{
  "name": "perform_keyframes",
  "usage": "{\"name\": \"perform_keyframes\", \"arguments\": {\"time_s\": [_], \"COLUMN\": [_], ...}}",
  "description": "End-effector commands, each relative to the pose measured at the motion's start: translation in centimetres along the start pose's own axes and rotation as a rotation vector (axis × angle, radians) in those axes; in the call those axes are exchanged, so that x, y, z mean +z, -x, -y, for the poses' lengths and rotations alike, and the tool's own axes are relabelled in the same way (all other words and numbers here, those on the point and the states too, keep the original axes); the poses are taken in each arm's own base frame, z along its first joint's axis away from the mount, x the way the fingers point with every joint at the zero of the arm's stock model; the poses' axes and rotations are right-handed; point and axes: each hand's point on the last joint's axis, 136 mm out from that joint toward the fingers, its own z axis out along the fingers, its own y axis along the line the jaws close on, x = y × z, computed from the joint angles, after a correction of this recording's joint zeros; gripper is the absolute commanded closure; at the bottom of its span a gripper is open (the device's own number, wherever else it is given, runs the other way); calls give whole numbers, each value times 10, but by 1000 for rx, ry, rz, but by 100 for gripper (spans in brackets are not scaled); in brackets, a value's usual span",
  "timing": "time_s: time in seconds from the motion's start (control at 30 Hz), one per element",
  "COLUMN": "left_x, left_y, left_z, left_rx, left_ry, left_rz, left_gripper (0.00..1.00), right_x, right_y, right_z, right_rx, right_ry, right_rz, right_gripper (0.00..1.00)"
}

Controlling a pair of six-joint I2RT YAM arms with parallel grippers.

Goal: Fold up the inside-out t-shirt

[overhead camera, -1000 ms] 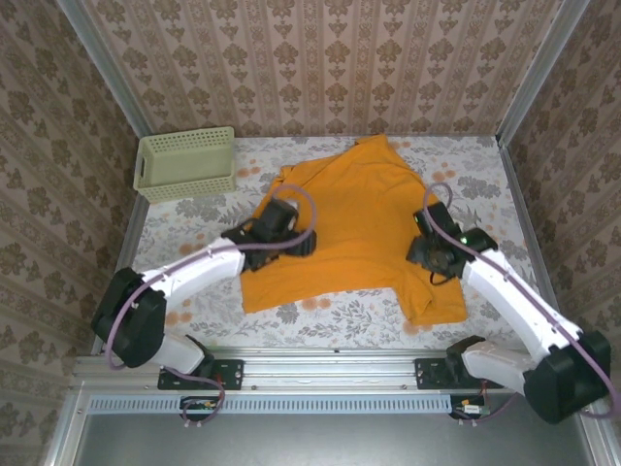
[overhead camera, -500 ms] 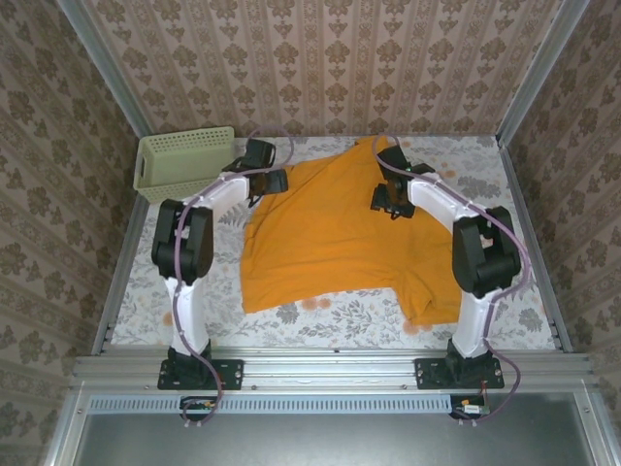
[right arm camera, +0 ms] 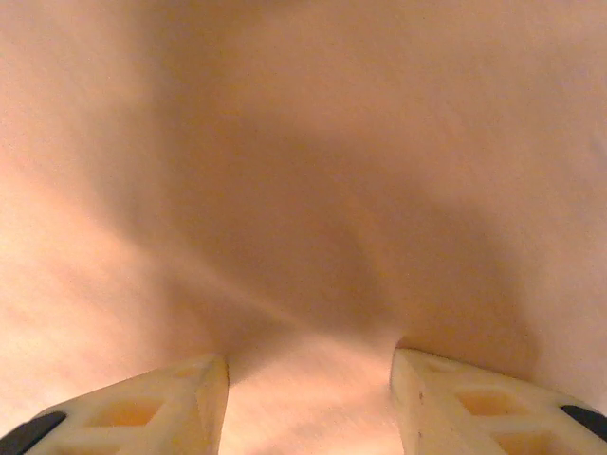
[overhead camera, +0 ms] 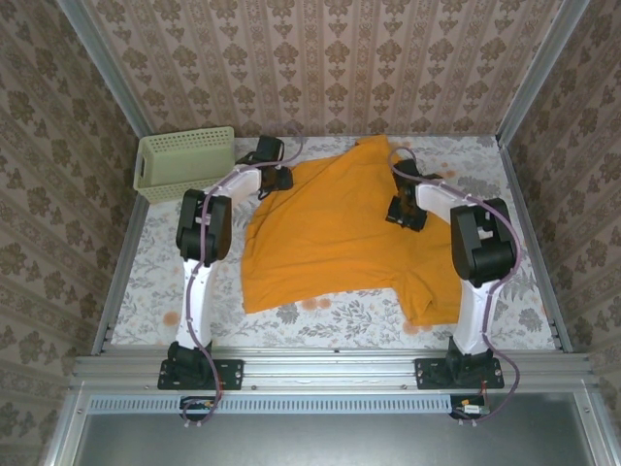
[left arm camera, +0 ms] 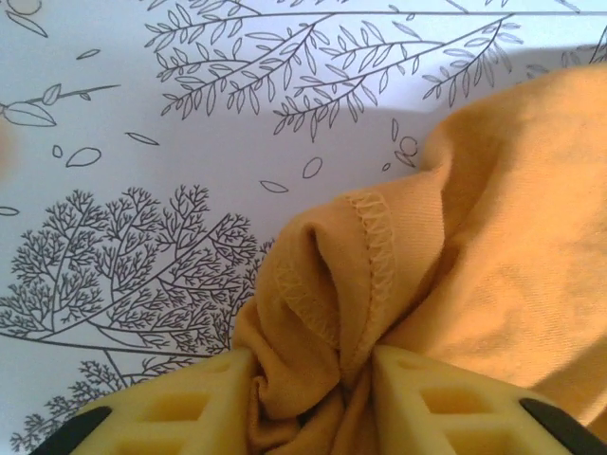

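The inside-out t-shirt [overhead camera: 330,243] is orange-yellow and lies spread over the middle of the table. My left gripper [overhead camera: 275,181] is at its far left edge. In the left wrist view that gripper [left arm camera: 313,403] is shut on a bunched, stitched hem of the t-shirt [left arm camera: 493,237], with folds squeezed between the yellow fingers [left arm camera: 204,403]. My right gripper [overhead camera: 404,214] rests on the shirt's far right part. In the right wrist view it [right arm camera: 308,408] stands open, fingers [right arm camera: 446,403] apart and pressed down on the t-shirt [right arm camera: 303,142], with smooth cloth lying between them.
A pale green lattice basket [overhead camera: 184,163] stands at the far left corner, close to the left arm. The table [overhead camera: 340,316] has a floral cover, bare along the near edge and beside the shirt. Patterned walls close the table in on three sides.
Both arms stretched from mid-table out toward the shirt's far edges. The left gripper closed on the hem. The right gripper narrowed and shifted farther back on the cloth.
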Motion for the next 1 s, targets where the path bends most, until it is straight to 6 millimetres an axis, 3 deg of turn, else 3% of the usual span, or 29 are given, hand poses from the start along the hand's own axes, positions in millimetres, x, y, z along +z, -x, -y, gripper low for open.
{"name": "perform_keyframes", "arguments": {"time_s": [0.0, 0.17, 0.27, 0.3, 0.43, 0.57, 0.77, 0.97], "left_x": [-15, -33, -57, -67, -113, -148, -176, -198], "left_y": [7, 6, 1, 0, -15, -46, -87, -138], "left_z": [1, 2, 6, 10, 33, 68, 101, 147], "left_rx": [2, 3, 5, 8, 48, 125, 217, 363], "left_ry": [-14, -29, -50, -62, -115, -170, -220, -333], "left_rz": [-1, 23, 53, 69, 132, 159, 164, 160], "left_gripper": [75, 95, 100, 100, 100, 100, 100, 100], "right_x": [-10, -24, -40, -49, -94, -105, -73, -44], "right_y": [-48, -99, -107, -99, -33, 40, 116, 152], "right_z": [11, 16, 8, 6, -10, -36, -88, -118], "right_rx": [41, -3, -42, -56, -105, -120, -188, -201], "right_ry": [14, 28, 82, 91, 133, 185, 208, 218], "right_rz": [-70, -100, -97, -70, 109, 201, 233, 252], "right_gripper": [53, 57, 59, 58, 46, 43, 41, 33]}}
